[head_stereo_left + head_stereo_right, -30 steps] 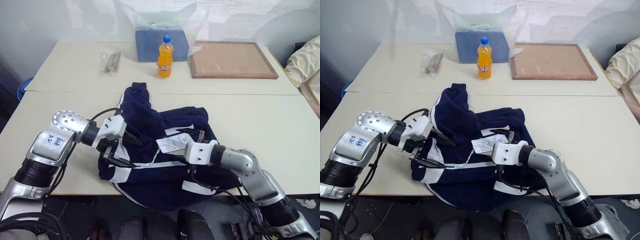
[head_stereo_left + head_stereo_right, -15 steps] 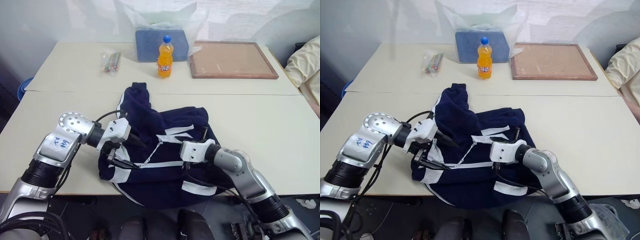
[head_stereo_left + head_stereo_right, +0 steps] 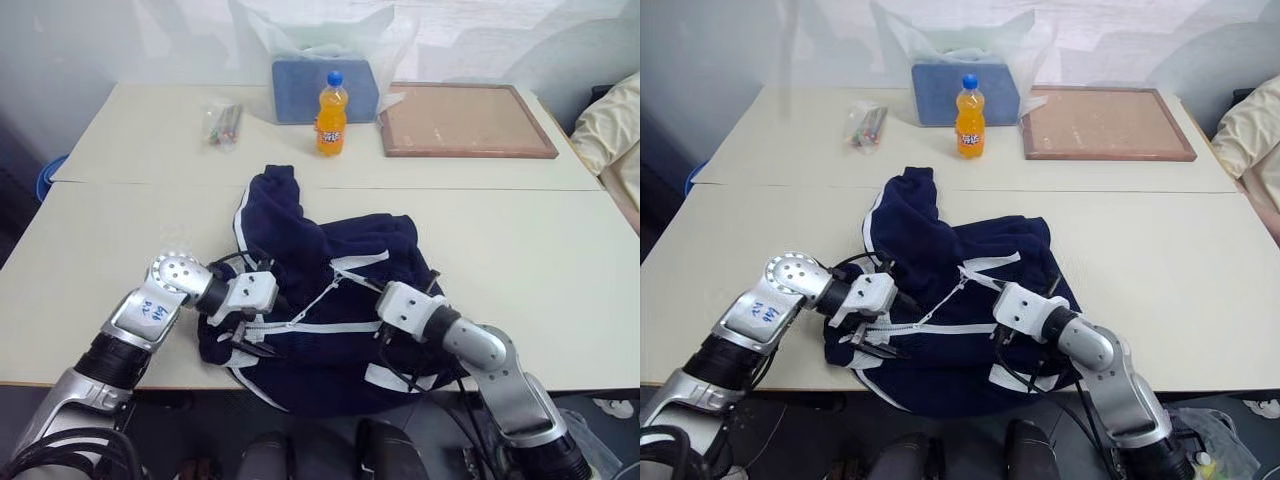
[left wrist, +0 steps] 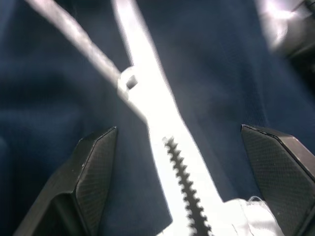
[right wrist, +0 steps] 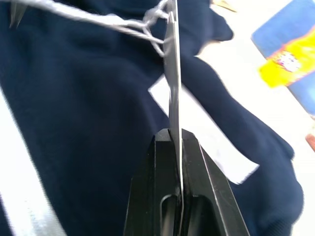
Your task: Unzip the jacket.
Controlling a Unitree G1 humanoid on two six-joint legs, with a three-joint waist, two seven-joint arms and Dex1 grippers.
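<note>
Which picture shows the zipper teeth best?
The left wrist view: the zipper runs up between the open left claw's fingers, with dark teeth plain to see. The eye views show it as a thin white line on the jacket. The right wrist view shows white strips, no teeth.

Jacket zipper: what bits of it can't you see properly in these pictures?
- The zipper slider: left wrist view is blurred, so its spot along the teeth is unclear.
- The right hand pinches a thin white thing edge-on; tag or pull, can't tell.
- The jacket hem: hangs past the table edge.
- The packet: contents too small.
</note>
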